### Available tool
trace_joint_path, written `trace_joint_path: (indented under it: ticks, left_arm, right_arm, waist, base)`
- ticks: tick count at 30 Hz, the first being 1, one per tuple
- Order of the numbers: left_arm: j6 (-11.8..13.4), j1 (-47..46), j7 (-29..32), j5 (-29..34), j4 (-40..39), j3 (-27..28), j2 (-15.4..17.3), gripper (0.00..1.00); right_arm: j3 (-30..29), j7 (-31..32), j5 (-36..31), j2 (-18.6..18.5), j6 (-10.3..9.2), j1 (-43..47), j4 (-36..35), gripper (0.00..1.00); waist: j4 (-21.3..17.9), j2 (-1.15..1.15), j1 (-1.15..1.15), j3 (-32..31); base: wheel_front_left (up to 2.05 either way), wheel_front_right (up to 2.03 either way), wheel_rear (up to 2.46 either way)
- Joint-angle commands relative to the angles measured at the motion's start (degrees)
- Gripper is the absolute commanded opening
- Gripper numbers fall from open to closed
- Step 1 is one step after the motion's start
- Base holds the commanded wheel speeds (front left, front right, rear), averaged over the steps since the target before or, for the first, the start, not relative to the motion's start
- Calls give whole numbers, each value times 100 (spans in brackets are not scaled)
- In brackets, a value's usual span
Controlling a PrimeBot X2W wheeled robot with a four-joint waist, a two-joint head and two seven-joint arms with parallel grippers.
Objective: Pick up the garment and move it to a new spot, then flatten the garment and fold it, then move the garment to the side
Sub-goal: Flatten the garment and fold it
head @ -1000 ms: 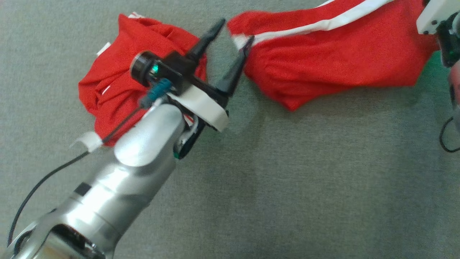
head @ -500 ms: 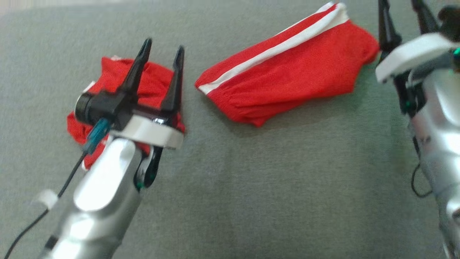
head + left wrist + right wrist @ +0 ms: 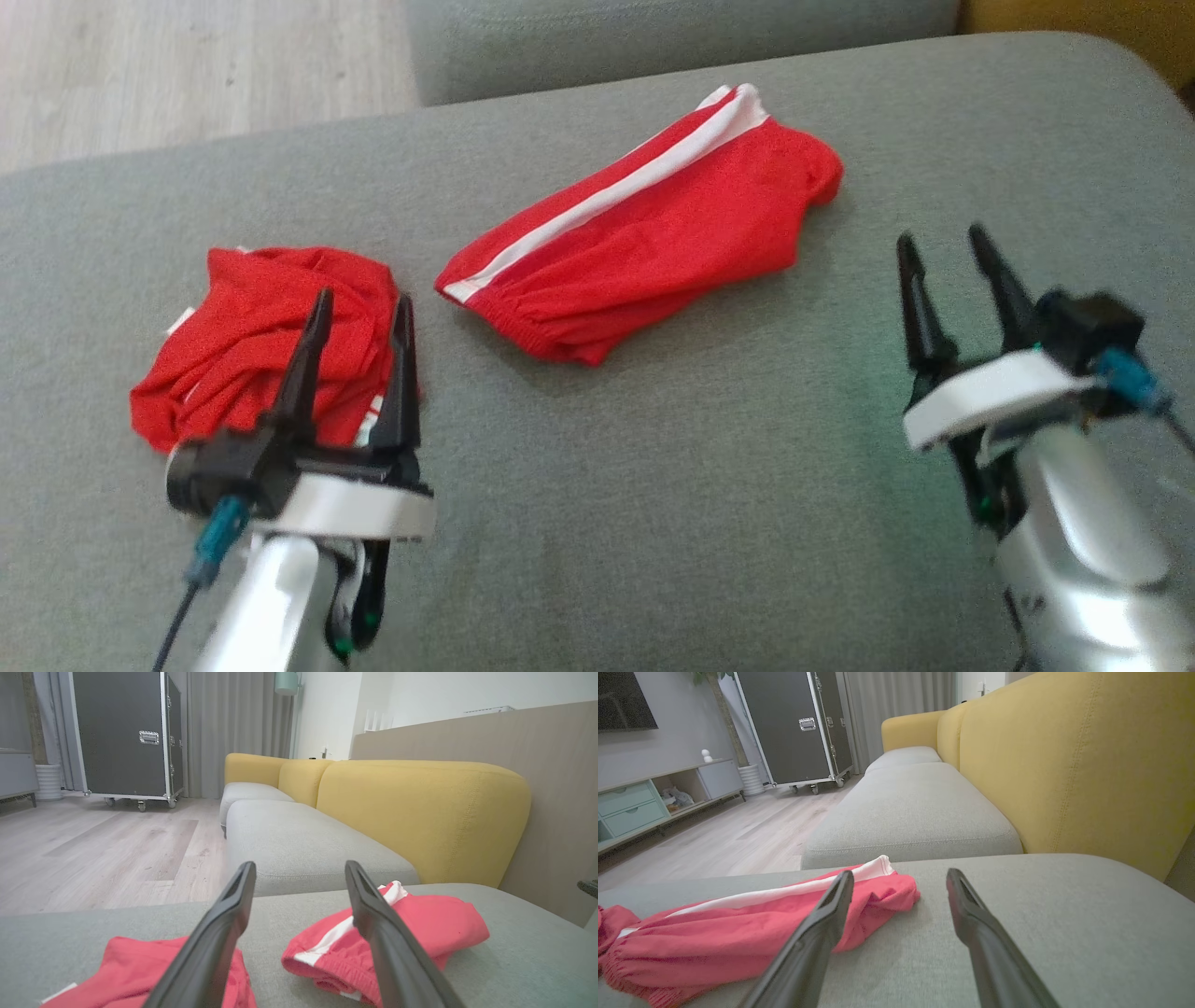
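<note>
Nearest, the left hand (image 3: 364, 301) and the right hand (image 3: 940, 241) hover above the grey sofa cushion (image 3: 653, 485). Each has its two dark fingers spread wide, with nothing between them.

Just beyond the left hand's fingertips lies a crumpled red garment (image 3: 233, 355), bunched in loose folds on the cushion's left part. Further in, near the middle, a second red garment (image 3: 653, 252) lies folded flat, a white stripe (image 3: 607, 191) along its far edge.

Both look like thin, light, limp cloth that will sag and slide out of shape when lifted. The crumpled one likely wants a pinch at two separated edges. The folded one's gathered hem (image 3: 532, 327) looks thicker and a surer hold.

Beyond them are another grey cushion (image 3: 653, 37) and a wooden floor (image 3: 187, 75).
</note>
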Motion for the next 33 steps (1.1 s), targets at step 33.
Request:
trace_joint_path:
  ticks: [33]
  left_arm:
    - [-890, -512, -29, 781, -213, 652, -736, 100]
  right_arm:
    - [-1758, 2064, -1164, -337, -12, -2263, 1544, 100]
  waist:
    - [1443, -1, 1, 1403]
  base:
    - [0, 0, 0]
